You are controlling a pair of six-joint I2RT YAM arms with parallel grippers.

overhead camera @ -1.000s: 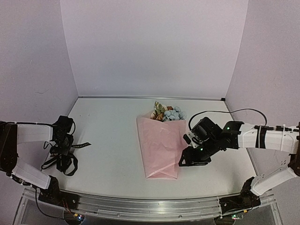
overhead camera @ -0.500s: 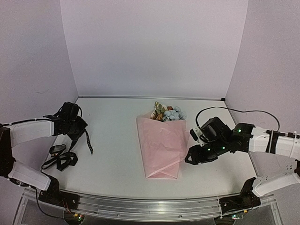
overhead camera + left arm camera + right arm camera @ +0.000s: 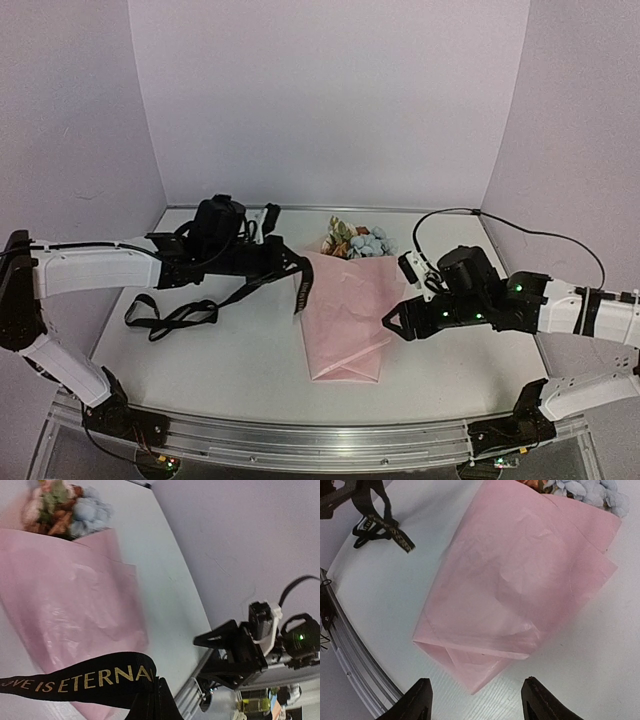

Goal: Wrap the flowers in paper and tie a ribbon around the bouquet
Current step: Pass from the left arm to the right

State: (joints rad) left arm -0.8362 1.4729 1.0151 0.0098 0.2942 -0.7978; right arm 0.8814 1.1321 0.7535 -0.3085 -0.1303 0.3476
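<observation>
The bouquet lies mid-table, a pink paper cone with the blue, cream and orange flowers showing at its far, wide end. My left gripper hovers at the cone's upper left edge, shut on the black ribbon. One lettered end hangs over the paper and the rest trails left on the table. The left wrist view shows the ribbon looped from my shut gripper above the paper. My right gripper is open beside the cone's right edge; in its wrist view the right gripper faces the folded narrow end.
An aluminium rail runs along the table's near edge. Pale walls close in the left, back and right sides. A black cable arcs over my right arm. The ribbon's loose loops lie on the left of the table.
My left gripper shut on the ribbon at the far left and carried it right to the bouquet's upper left edge. My right gripper stayed beside the cone.
</observation>
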